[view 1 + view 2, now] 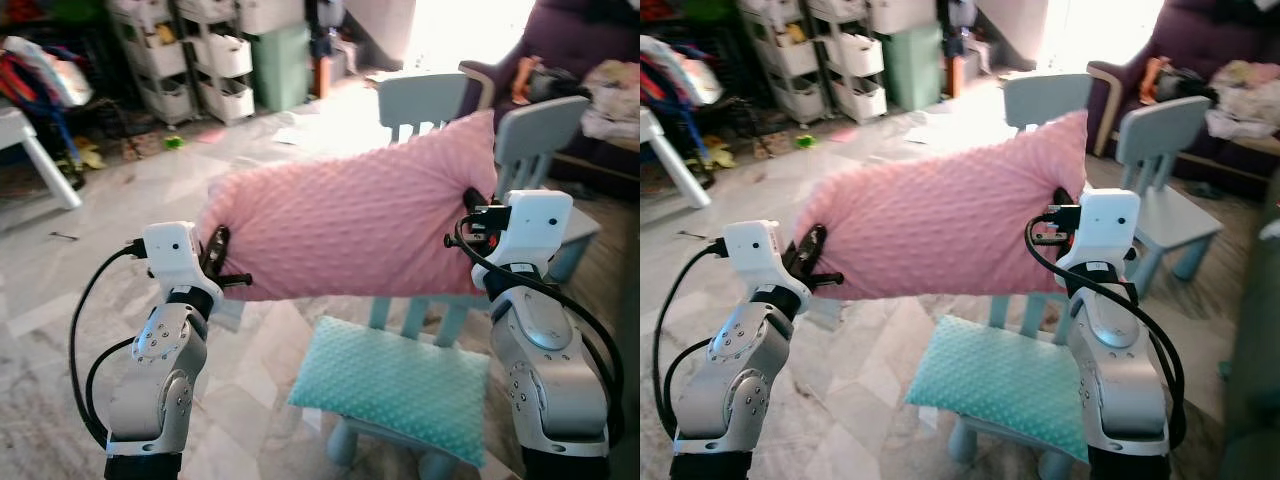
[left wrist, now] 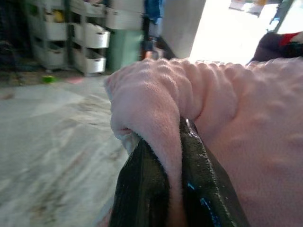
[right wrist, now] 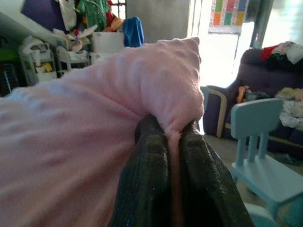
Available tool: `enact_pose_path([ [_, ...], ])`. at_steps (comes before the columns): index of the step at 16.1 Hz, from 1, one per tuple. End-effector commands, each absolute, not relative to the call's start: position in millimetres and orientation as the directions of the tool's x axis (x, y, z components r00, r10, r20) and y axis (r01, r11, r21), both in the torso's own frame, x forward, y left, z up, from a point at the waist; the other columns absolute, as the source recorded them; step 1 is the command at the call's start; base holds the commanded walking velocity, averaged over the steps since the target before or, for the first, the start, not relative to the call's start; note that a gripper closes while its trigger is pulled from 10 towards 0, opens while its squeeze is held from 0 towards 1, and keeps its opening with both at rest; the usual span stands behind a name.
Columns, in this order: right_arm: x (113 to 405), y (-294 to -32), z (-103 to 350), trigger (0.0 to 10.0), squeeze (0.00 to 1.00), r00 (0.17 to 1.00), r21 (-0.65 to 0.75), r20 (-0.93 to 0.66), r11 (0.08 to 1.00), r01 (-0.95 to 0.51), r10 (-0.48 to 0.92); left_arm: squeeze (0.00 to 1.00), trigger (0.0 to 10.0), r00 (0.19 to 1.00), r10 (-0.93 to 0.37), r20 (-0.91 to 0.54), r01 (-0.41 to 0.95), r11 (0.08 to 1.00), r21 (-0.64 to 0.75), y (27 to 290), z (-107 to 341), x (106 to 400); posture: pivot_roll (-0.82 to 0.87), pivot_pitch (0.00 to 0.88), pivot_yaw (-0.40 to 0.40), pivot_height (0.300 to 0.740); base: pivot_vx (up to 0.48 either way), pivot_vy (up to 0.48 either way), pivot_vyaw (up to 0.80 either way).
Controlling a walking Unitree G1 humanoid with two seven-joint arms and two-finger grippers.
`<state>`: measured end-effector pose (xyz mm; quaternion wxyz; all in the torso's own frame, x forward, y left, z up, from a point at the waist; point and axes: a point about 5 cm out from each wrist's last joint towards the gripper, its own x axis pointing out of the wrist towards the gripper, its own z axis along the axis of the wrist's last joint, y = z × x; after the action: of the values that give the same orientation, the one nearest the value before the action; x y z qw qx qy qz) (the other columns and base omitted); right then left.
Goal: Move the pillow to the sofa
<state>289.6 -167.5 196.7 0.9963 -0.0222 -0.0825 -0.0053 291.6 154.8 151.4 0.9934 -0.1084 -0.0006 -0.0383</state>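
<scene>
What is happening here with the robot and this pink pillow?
The robot holds the pink pillow in the air with both arms. The left gripper is shut on one end and the right gripper is shut on the other end. Below the pillow, a mint cushion lies on a small light blue chair. The dark purple sofa, with clothes on it, stands further back on the robot's right, so the pillow is not there yet.

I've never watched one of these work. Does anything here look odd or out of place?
The pink pillow hangs tilted in the air, pinched at each end by the left gripper and right gripper. A teal pillow lies on a small blue chair, overhanging the seat's edge.
</scene>
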Motion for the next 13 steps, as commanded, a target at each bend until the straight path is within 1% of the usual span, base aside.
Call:
enact_pose_path([
  [1, 291.2, -167.5, 204.9, 10.0, 0.00, 0.982, -0.046, 0.191, 0.999, 0.017, -0.008, 0.00, 10.0, 0.999, -0.044, 0.022, 0.048, 0.975, -0.219, 160.8, 154.2, 292.0, -0.17, 0.000, 0.018, 0.740, 0.000, 0.000, -0.80],
  [6, 293.5, -167.4, 206.7, 10.0, 0.00, 0.981, -0.051, 0.194, 0.999, 0.013, -0.003, 0.00, 10.0, 0.998, -0.065, 0.000, 0.063, 0.960, -0.272, 156.8, 153.7, 292.3, -0.17, 0.000, 0.018, 0.740, 0.000, 0.000, -0.79],
  [13, 293.4, -167.4, 206.3, 10.0, 0.00, 0.982, -0.050, 0.188, 0.999, 0.017, -0.007, 0.00, 10.0, 0.998, -0.056, -0.008, 0.052, 0.956, -0.289, 158.9, 153.8, 294.2, -0.18, 0.000, 0.021, 0.740, 0.000, 0.000, -0.77],
])
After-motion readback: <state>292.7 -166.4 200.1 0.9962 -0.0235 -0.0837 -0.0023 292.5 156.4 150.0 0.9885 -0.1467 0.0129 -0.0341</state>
